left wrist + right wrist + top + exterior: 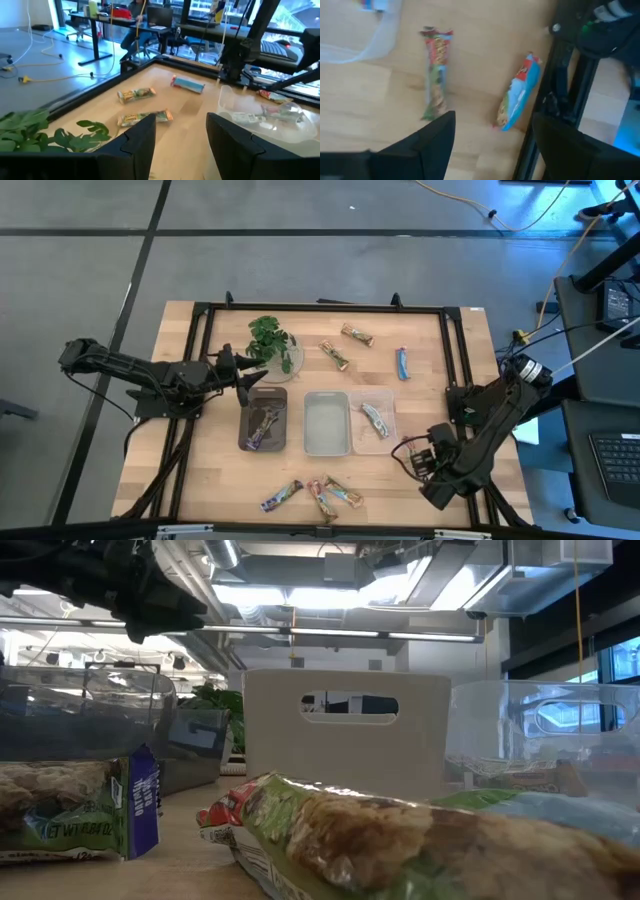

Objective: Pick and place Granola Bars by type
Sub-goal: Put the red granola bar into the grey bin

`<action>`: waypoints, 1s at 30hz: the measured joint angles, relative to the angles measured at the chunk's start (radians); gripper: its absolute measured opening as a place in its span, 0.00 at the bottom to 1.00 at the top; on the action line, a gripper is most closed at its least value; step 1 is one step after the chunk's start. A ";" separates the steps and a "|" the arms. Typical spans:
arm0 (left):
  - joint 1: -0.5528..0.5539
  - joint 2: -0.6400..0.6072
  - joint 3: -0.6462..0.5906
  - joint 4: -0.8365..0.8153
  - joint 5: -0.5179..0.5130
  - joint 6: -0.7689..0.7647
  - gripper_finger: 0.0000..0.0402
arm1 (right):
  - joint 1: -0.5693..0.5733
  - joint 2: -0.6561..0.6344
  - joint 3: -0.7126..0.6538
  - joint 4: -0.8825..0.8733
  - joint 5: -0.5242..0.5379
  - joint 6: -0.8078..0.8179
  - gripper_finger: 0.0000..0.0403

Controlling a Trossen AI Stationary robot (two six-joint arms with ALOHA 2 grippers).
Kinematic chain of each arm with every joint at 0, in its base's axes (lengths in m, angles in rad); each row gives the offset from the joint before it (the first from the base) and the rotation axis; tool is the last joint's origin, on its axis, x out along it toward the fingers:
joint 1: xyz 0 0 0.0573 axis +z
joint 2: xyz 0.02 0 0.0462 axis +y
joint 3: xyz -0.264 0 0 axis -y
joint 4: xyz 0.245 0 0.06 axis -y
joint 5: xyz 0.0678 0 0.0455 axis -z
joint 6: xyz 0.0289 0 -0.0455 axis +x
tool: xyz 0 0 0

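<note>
Granola bars lie scattered on a wooden bench [200, 470]: one in the clear bin [388, 402], some in the dark bin [250, 442], three near the front edge [322, 492], and a blue bar [402, 363] with two others farther back. Some wrapper writing is legible. The left gripper [243, 376] hovers by the plant [268, 340], fingers [137, 145] spread and empty; the right gripper [421, 463] hangs beside the clear bin, fingers [427, 145] spread, holding nothing.
</note>
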State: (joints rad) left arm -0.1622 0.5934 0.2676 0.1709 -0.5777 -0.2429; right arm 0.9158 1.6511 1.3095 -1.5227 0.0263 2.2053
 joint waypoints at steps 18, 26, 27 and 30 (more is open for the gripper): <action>0.000 0.000 0.000 0.021 -0.007 0.003 0.42 | -0.020 0.000 -0.309 0.188 -0.161 -0.097 0.65; 0.000 0.000 0.000 0.021 -0.007 0.003 0.41 | -0.071 0.000 -0.453 0.339 -0.219 -0.120 0.65; 0.000 0.000 0.000 0.021 -0.007 0.003 0.41 | -0.075 0.000 -0.467 0.357 -0.224 -0.120 0.65; 0.000 0.000 0.000 0.021 -0.007 0.003 0.42 | -0.082 0.000 -0.502 0.421 -0.242 -0.122 0.65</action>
State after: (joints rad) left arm -0.1622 0.5934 0.2676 0.1917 -0.5842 -0.2398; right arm 0.8339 1.6516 0.8077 -1.1012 -0.2158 2.0832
